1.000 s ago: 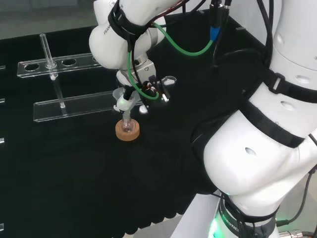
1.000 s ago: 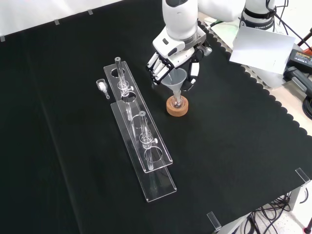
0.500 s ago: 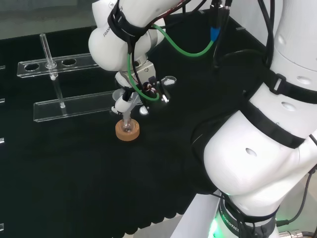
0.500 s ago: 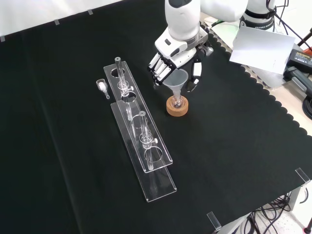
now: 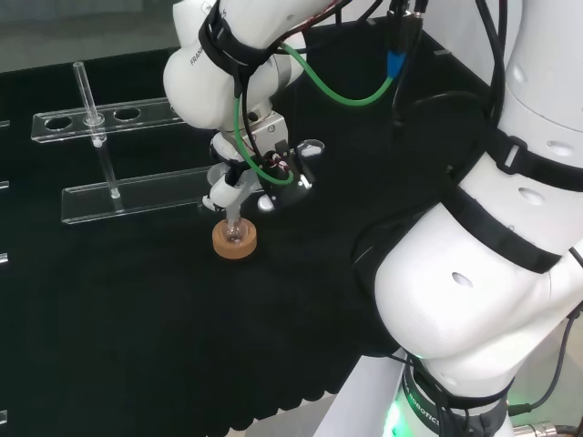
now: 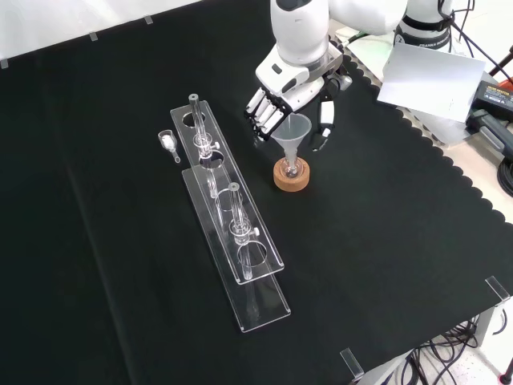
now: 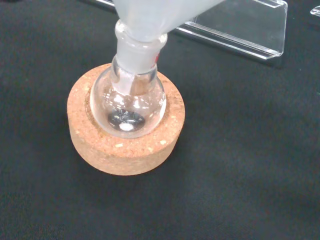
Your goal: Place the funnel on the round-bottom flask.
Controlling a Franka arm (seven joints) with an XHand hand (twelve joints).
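Now the funnel [image 6: 294, 132] stands upright with its stem inside the neck of the round-bottom flask [image 7: 128, 101], and its wide cone is above the flask. The flask sits in a cork ring [image 7: 125, 145] on the black cloth [image 6: 385, 241]. In the wrist view the stem goes straight down through the neck, and the round glass body rests in the hollow of the cork.

The hand [image 6: 282, 98] is just behind the funnel in the front view. Its fingers [image 6: 262, 112] point down on the left side of the cone and the thumb [image 6: 326, 120] hangs on the right side. They look relaxed and spread, with a small gap to the rim on both sides, so the hand seems to have let go of the funnel. In the head view the hand [image 5: 264, 168] is right above the cork ring [image 5: 234, 238].

To the left of the flask in the front view stands one clear two-level rack, with a holed top plate held over the base by two upright posts. A small scoop [image 6: 169, 145] lies on the cloth beside the rack.
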